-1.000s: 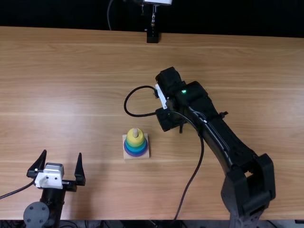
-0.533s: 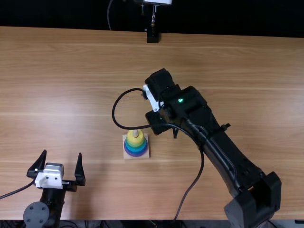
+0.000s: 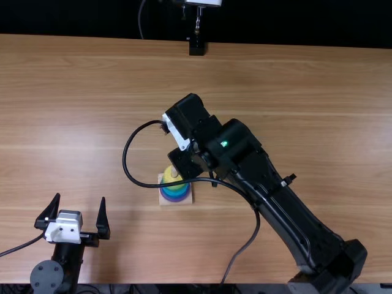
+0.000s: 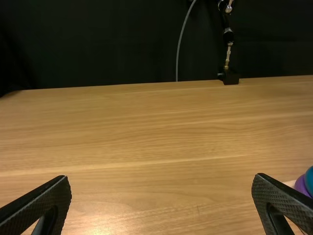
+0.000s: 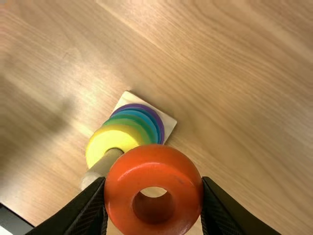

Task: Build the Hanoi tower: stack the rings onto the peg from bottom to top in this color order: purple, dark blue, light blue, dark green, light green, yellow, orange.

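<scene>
Right gripper (image 3: pixel 184 164) swings leftward to peg (image 5: pixel 103 166), our orange ring (image 5: pixel 152 169) clenched in its fingers near peg. We see base (image 3: pixel 187 199), yellow ring (image 5: pixel 111 139) topmost, well inside table's (image 3: pixel 98 104) edges; left gripper (image 3: pixel 80 196), spread wide, sits near near edge, ample room between.

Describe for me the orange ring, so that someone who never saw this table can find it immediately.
Over the wooden table, find the right gripper. Between its fingers is the orange ring, thick and glossy, with a round hole. Unlike the yellow ring below, it is orange and not on the peg.
</scene>
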`<state>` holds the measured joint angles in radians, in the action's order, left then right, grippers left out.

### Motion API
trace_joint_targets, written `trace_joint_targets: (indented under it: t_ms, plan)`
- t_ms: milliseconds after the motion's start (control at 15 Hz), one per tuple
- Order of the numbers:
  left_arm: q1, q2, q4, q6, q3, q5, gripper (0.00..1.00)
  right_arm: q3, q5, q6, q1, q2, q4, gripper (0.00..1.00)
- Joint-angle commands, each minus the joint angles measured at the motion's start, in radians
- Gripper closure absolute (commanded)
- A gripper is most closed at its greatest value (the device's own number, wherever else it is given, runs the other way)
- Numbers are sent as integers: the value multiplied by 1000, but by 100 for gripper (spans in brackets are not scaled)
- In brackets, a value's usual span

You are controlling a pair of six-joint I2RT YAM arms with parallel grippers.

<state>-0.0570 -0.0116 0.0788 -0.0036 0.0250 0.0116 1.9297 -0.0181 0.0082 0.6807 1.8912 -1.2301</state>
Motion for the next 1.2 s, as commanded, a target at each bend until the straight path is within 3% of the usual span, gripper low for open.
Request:
trace_joint_targets:
  t_ms: [0,600,1133]
  plan:
    - [2,12,6,5,-25,5,0,38,-8,7,11,-27,-1,100]
    - [2,12,6,5,-25,5,0,61,-8,12,85,-29,-2,100]
    - [2,12,6,5,-25,5,0,29,-2,12,74,-27,-2,100]
